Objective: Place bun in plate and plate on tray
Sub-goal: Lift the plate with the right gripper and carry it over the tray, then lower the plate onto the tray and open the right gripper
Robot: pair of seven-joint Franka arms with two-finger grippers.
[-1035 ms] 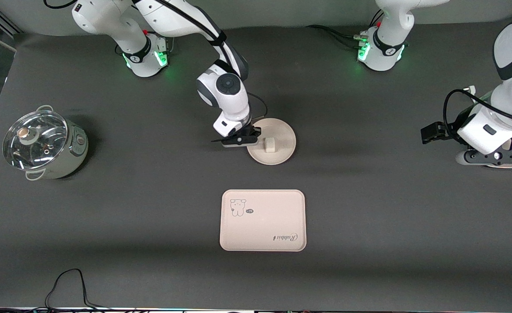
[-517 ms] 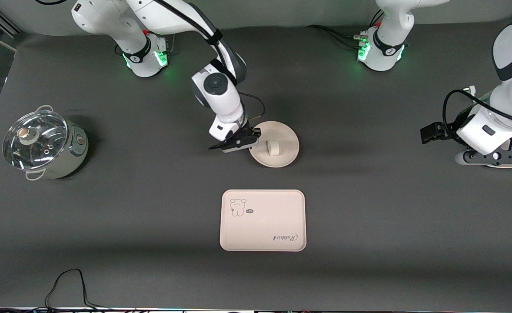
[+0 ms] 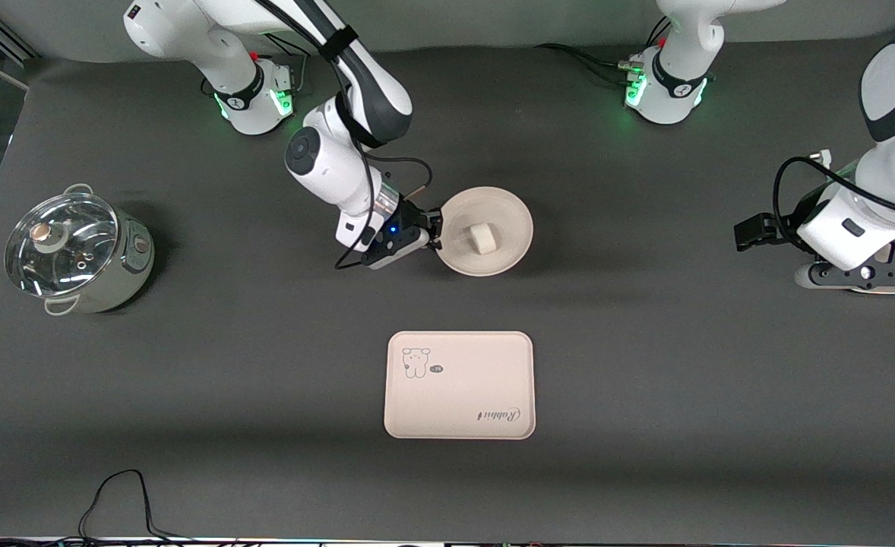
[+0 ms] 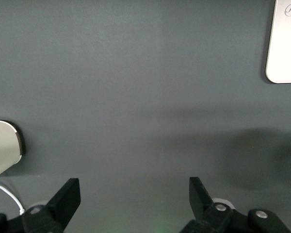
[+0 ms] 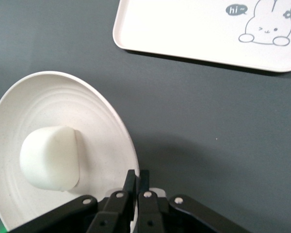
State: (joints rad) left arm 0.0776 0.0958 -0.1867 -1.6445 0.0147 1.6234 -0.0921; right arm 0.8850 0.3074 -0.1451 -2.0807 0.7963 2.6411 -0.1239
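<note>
My right gripper [image 3: 434, 232] is shut on the rim of the round cream plate [image 3: 510, 209], at the edge toward the right arm's end. The plate looks lifted off the table and tilted. The white bun [image 3: 483, 237] lies in the plate. In the right wrist view my right gripper [image 5: 137, 177] pinches the plate's rim [image 5: 94, 109], with the bun [image 5: 49, 158] inside it and the tray [image 5: 184, 24] in sight. The rectangular Rabbit tray [image 3: 459, 395] lies nearer the front camera than the plate. My left gripper [image 3: 865, 277] waits open at the left arm's end; it also shows in the left wrist view [image 4: 134, 189].
A pot with a glass lid [image 3: 75, 251] stands at the right arm's end of the table. A black cable [image 3: 113, 494] lies at the table's front edge. A corner of the tray [image 4: 286, 48] shows in the left wrist view.
The right arm has swung its wrist round and raised the plate by its rim. The plate has tilted and shifted slightly away from the front camera; the bun stays in it. The left arm has not moved.
</note>
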